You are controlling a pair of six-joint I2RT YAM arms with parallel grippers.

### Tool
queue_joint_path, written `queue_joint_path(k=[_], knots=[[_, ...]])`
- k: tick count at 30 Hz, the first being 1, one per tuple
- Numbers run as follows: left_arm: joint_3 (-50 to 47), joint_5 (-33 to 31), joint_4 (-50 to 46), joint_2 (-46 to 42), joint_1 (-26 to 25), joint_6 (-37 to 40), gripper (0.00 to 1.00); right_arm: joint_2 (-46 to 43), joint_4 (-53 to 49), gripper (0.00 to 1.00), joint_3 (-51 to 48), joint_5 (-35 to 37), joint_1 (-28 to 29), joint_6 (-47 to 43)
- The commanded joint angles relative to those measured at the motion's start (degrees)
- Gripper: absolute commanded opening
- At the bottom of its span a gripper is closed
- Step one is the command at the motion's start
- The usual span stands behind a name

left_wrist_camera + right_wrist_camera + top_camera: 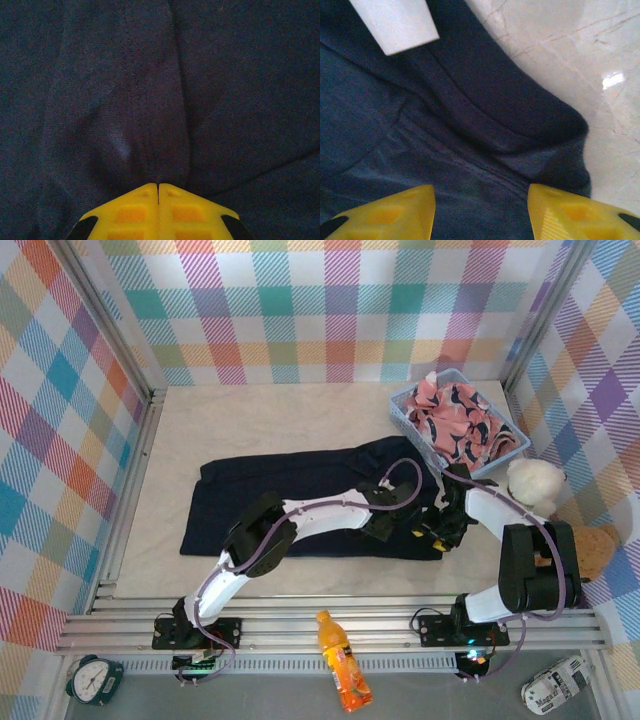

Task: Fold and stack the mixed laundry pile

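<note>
Flat across the middle of the table (pixel 300 410) lies the navy shirt (pixel 300 495), spread lengthwise from left to right with both arms reaching over its right-hand part. The left gripper (pixel 158 189) is down on the cloth, its yellow fingertips brought together with just a thin seam between them, and a raised ridge of navy fabric runs straight into the spot where they meet, so a pinch of the shirt is caught there. Just beside it to the right, the right gripper (pixel 480 200) hangs over the shirt's edge with its jaws moderately apart and nothing between them; under it the fabric shows a folded hem, with a white part of the other arm and bare marbled tabletop beyond. The pink garment (pixel 458 420), printed with navy and white shapes, sits bunched inside the light blue basket (pixel 404 410) at the far right corner, apart from the shirt. Near the basket a white teddy bear (pixel 535 482) and a brown one (pixel 592 550) rest by the right arm, and an orange bottle (pixel 340 648) lies in front between the arm bases
</note>
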Motion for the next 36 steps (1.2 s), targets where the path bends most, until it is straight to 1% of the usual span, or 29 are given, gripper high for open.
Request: queue_joint_path(k=[1, 7, 10, 15, 17, 18, 19, 20, 21, 22, 24, 26, 27, 29, 31, 33, 34, 35, 36], knots=[[-0.8, 1.0, -2.0, -4.0, 2.5, -1.9, 0.0, -0.5, -0.7, 0.53, -1.0, 0.2, -0.5, -0.2], [2.0, 7.5, -2.3, -5.4, 6.9, -1.3, 0.0, -0.1, -0.4, 0.53, -1.2, 0.3, -0.5, 0.0], [3.2, 8.9, -2.5, -5.5, 7.8, 0.9, 0.0, 0.6, -0.6, 0.52, -1.2, 1.1, -0.5, 0.1], [3.8, 6.4, -4.4, -4.8, 10.1, 2.7, 0.0, 0.8, -2.8, 0.52, -0.6, 5.5, -0.6, 0.2], [4.1, 3.1, -5.8, -4.7, 11.9, 2.3, 0.0, 1.0, -3.2, 0.52, -0.4, 6.1, -0.9, -0.1], [5.1, -0.6, -7.7, -4.3, 12.8, 1.6, 0.02, 1.1, -3.3, 0.52, -0.4, 6.3, -1.1, -0.2], [7.0, -5.6, -11.1, -3.5, 13.6, 0.2, 0.2, 1.2, -3.3, 0.52, -0.3, 6.1, -1.2, -0.2], [9.0, -9.1, -14.3, -2.7, 14.2, -0.8, 0.37, 1.2, -3.4, 0.52, -0.2, 5.9, -1.2, -0.3], [11.3, -12.0, -17.5, -2.0, 14.8, -1.7, 0.57, 1.1, -3.4, 0.52, 0.0, 6.0, -1.2, -0.4], [12.6, -14.5, -19.7, -1.8, 15.1, -2.9, 0.67, 0.9, -3.6, 0.52, 0.3, 6.1, -1.3, -0.4], [12.4, -16.1, -20.9, -3.4, 15.3, -4.3, 0.79, -0.2, -4.3, 0.52, 1.3, 6.2, -1.2, -0.6], [10.4, -14.5, -20.3, -6.0, 15.3, -5.1, 0.8, -2.1, -5.6, 0.52, 2.8, 6.6, -1.2, -1.5], [8.5, -13.1, -19.9, -7.8, 15.3, -5.9, 0.78, -3.3, -6.2, 0.52, 3.6, 6.8, -1.1, -2.3], [3.2, -8.9, -17.9, -11.5, 15.3, -7.6, 0.72, -5.4, -7.2, 0.51, 5.3, 6.6, -0.7, -3.7], [-5.8, -1.9, -12.5, -16.6, 15.1, -7.9, 0.63, -6.6, -7.8, 0.5, 7.0, 4.6, 0.2, -4.8], [-14.6, 2.7, -7.2, -21.2, 14.8, -8.3, 0.5, -6.7, -8.2, 0.48, 8.4, 2.5, 1.7, -5.2], [-19.3, 3.9, -5.1, -23.3, 14.7, -9.2, 0.42, -6.5, -8.1, 0.47, 8.9, 1.5, 2.8, -5.3], [-22.7, 4.5, -3.8, -24.9, 14.8, -10.3, 0.37, -6.0, -8.0, 0.46, 9.4, 0.9, 4.0, -5.0], [-26.8, 5.2, -2.5, -26.4, 14.9, -11.3, 0.34, -5.4, -7.5, 0.45, 9.8, 0.1, 5.5, -4.7]])
